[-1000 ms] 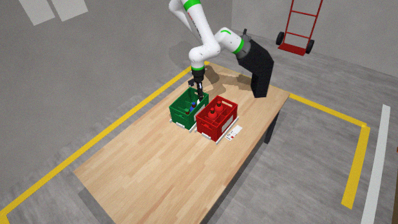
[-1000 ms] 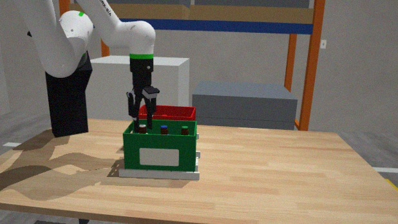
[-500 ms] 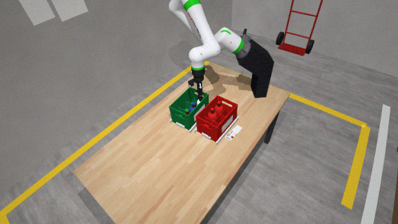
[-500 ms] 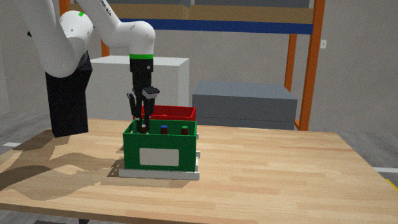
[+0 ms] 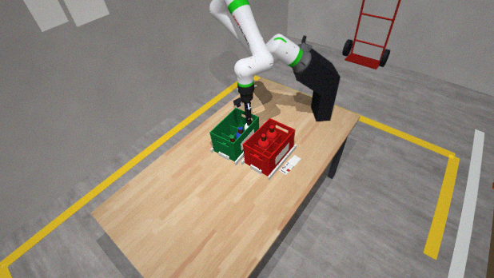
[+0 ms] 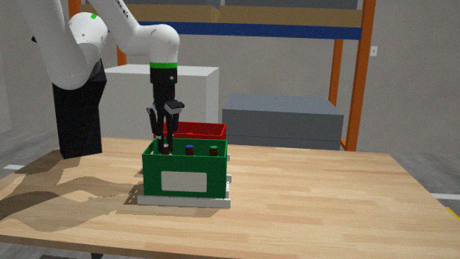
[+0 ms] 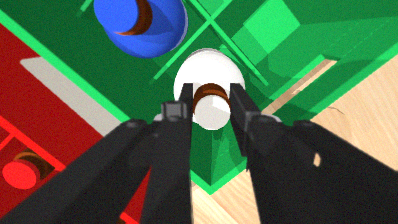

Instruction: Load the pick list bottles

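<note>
My gripper (image 5: 248, 120) (image 6: 166, 144) (image 7: 211, 98) reaches down into a back corner cell of the green crate (image 5: 222, 140) (image 6: 152, 175) (image 7: 280, 30). It is shut on the neck of a white-labelled bottle (image 7: 210, 65) (image 6: 165, 150) that stands upright in that cell. A blue-labelled bottle (image 5: 240, 132) (image 6: 190, 149) (image 7: 140, 20) stands in the neighbouring cell, and a green-capped bottle (image 6: 213, 150) stands further along. The red crate (image 5: 260, 159) (image 6: 197, 130) (image 7: 30, 100) beside it holds two red bottles (image 5: 263, 140) (image 5: 272, 132), one of which shows in the wrist view (image 7: 20, 172). The pick list (image 5: 290, 164) lies by the red crate.
Both crates sit in white holders on the wooden table (image 5: 192, 208) (image 6: 316, 193). The arm's black base (image 5: 321, 88) (image 6: 76, 119) stands at the table's back corner. Grey boxes and an orange rack (image 6: 353, 74) stand behind the table.
</note>
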Controlling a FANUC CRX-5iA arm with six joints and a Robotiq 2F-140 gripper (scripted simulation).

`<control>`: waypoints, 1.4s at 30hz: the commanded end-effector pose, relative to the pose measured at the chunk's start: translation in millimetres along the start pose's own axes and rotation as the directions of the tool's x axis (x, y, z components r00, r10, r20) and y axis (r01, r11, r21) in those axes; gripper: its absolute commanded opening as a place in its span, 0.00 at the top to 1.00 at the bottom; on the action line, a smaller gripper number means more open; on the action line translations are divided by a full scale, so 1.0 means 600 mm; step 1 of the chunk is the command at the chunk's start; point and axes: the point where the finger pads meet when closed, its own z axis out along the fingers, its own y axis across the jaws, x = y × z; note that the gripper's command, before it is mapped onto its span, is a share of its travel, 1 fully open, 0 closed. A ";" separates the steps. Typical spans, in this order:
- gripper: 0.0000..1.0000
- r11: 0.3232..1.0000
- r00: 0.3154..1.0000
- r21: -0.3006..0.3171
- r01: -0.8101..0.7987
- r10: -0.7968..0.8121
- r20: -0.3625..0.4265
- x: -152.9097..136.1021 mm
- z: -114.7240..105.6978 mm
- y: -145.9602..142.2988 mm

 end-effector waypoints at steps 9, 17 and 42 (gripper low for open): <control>0.90 1.000 1.000 0.001 0.000 0.000 -0.001 0.000 0.000 -0.001; 0.90 1.000 1.000 0.001 0.000 0.000 -0.001 0.000 0.000 -0.001; 0.90 1.000 1.000 0.001 0.000 0.000 -0.001 0.001 -0.042 -0.001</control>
